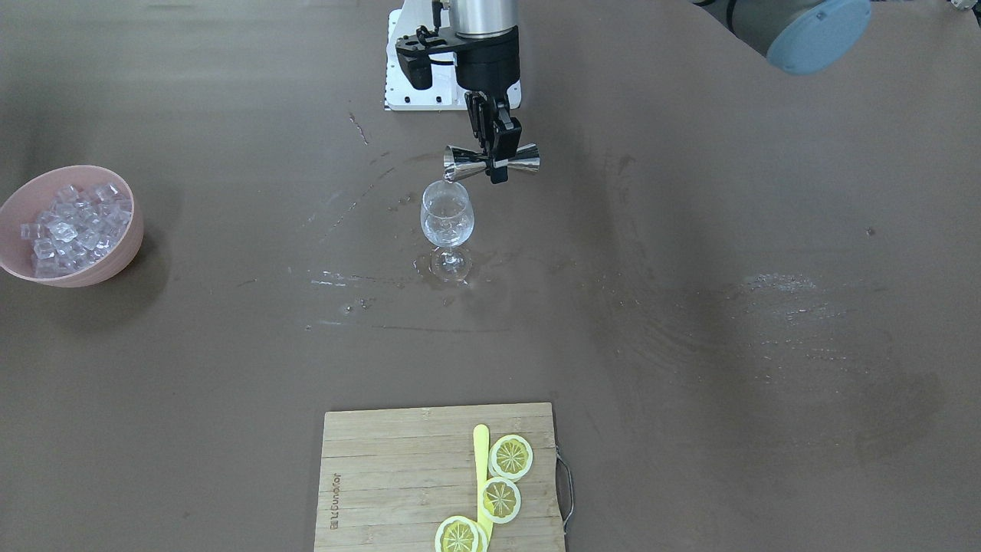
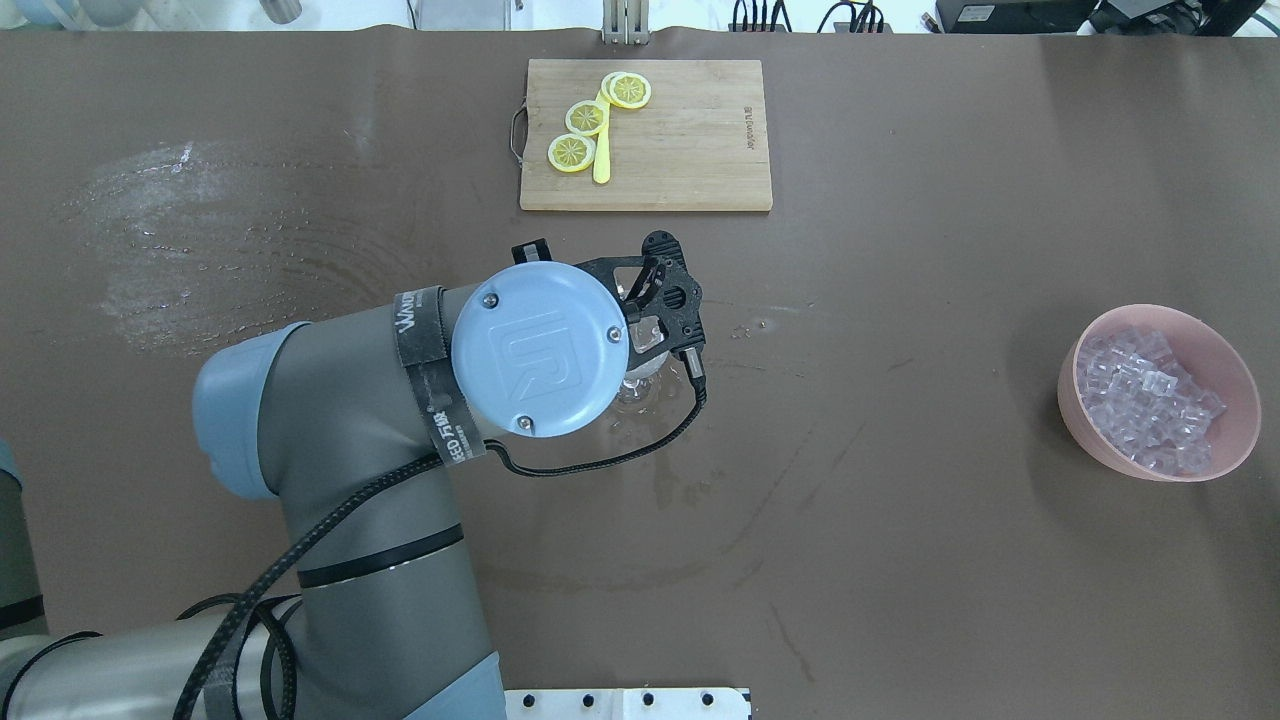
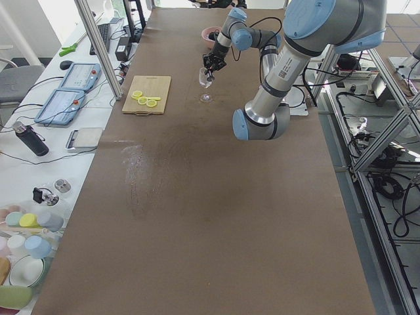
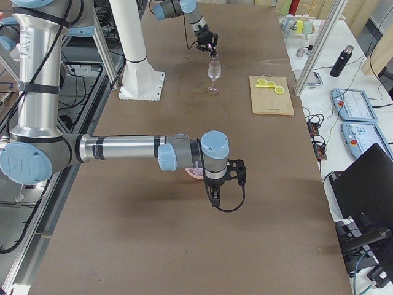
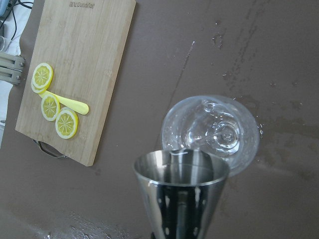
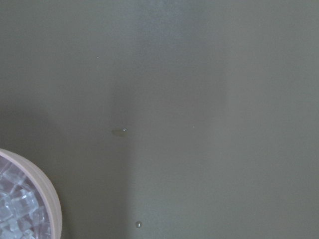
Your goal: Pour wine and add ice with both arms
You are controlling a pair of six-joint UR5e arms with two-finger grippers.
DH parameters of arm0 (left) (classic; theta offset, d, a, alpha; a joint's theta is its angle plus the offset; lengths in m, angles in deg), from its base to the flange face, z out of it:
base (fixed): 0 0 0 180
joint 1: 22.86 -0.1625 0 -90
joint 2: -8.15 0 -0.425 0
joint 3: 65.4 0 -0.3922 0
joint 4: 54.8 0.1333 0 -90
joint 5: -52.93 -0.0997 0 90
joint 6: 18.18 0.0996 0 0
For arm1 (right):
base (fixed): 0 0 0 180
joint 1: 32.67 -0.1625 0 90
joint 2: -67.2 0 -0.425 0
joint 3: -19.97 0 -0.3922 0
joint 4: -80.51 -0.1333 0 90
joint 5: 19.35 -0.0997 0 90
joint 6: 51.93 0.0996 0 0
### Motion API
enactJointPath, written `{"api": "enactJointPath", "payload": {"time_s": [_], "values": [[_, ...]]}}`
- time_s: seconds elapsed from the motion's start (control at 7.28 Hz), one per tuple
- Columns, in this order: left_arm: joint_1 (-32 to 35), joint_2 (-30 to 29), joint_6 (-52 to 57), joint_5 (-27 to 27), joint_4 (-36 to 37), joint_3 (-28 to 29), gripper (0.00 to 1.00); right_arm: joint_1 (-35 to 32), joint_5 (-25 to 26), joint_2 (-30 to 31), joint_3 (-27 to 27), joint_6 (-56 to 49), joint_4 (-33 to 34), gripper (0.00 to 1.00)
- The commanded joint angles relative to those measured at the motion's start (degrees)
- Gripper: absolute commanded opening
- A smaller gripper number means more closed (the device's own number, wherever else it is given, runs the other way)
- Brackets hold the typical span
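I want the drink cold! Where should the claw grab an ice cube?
Probably a top cube of the ice heap, coming straight down. The wall of the pink bowl blocks the sides; only its open top is free, and the cubes' flat faces suit pinching.

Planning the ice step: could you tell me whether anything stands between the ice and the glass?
Nothing solid lies on the table between the ice and wine glass, but the left tool holds a jigger over its rim.

four lemon slices (image 1: 511, 457), one glass (image 1: 447, 217), one jigger (image 1: 460, 164), one bowl (image 1: 126, 249)
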Motion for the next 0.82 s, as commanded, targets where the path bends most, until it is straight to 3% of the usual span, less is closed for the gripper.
{"api": "enactJointPath", "payload": {"time_s": [0.0, 0.69], "values": [[-0.2, -2.0, 0.0, -1.7, 2.2, 2.0, 0.0, 0.0, 0.0, 0.0, 0.0, 0.0, 0.0, 1.0], [-0.2, -4.5, 0.0, -3.6, 5.1, 4.4, 0.0, 0.0, -0.2, 0.0, 0.0, 0.0, 0.0, 1.0]]}}
